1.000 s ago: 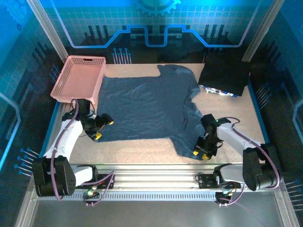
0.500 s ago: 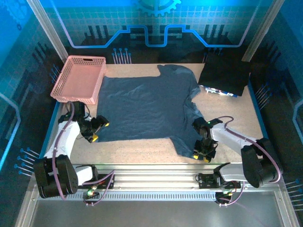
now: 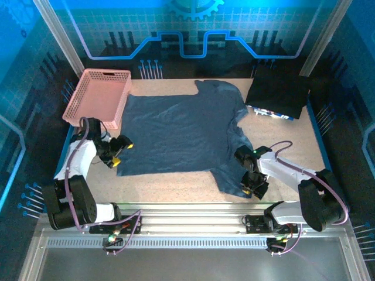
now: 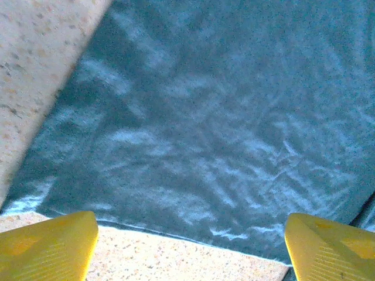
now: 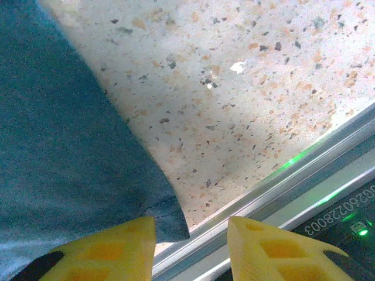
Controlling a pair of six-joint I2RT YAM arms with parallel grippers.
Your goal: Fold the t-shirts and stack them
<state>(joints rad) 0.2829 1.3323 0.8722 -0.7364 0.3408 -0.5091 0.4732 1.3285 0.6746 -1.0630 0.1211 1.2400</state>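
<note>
T-shirt (image 3: 181, 132): plain slate-blue, spread flat | dark panel (image 5: 351, 234): code ending 28003

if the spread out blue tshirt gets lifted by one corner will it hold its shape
Probably not: the t-shirt lies flat with soft wrinkles, so it should drape limply. It looks thin, so likely light. Pushed, it would probably bunch rather than slide across the speckled table.

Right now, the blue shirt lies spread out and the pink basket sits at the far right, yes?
No. The top external view shows the pink basket at the far left; the blue shirt does lie spread out.
</note>
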